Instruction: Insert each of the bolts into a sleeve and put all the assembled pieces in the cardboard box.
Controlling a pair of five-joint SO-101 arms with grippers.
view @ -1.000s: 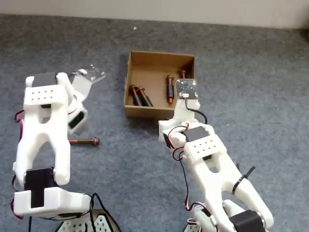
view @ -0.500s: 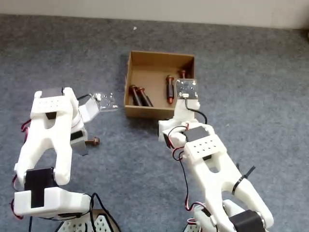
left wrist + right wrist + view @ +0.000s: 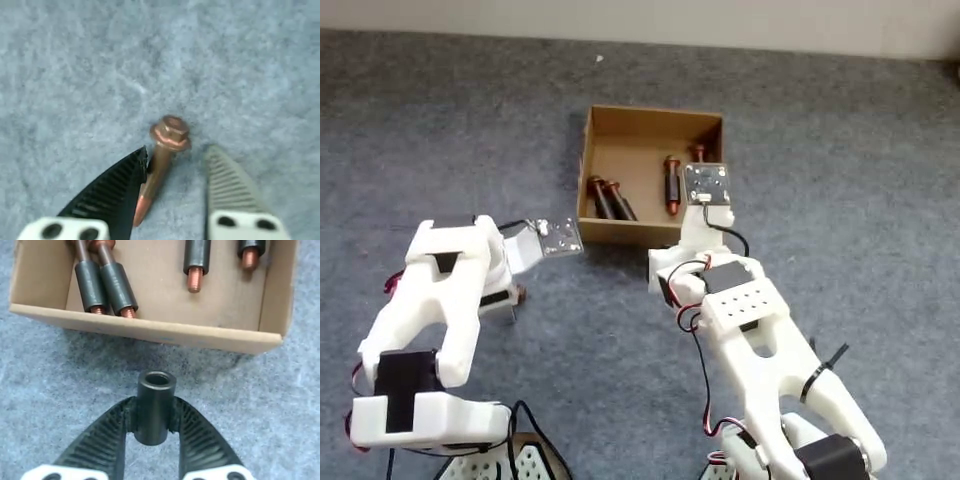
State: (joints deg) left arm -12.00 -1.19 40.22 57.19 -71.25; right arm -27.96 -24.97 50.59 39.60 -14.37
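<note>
The bolt (image 3: pixel 165 150) lies flat on the grey counter (image 3: pixel 840 150), a little way off from the cardboard box (image 3: pixel 655 118). The left pincer (image 3: pixel 177 150) is right over it with its fingers apart, one on each side. The black finger (image 3: pixel 120 185) is right next to the bolt's stem, and the white finger (image 3: pixel 227 180) is a bit off from it. A second ago the whole bolt could be seen from above, and the left arm (image 3: pixel 445 300) was up and back, away from it. Now that arm has swung in over the bolt. From above just the head end (image 3: pixel 519 292) peeks out beside the arm. The right arm (image 3: pixel 750 320) has not moved. The right pincer (image 3: pixel 155 415) is clamped on a dark sleeve (image 3: pixel 157 390). The sleeve's open hole points at the box, and it sits just outside the box's near wall (image 3: pixel 150 332). The box is open on top and has four put-together pieces in it, each a bolt inside a sleeve. Two pieces (image 3: pixel 102 285) lie side by side, touching, near one side wall. A third piece (image 3: pixel 196 260) lies by itself nearer the middle. The fourth piece (image 3: pixel 252 250) lies close to the other side wall.
</note>
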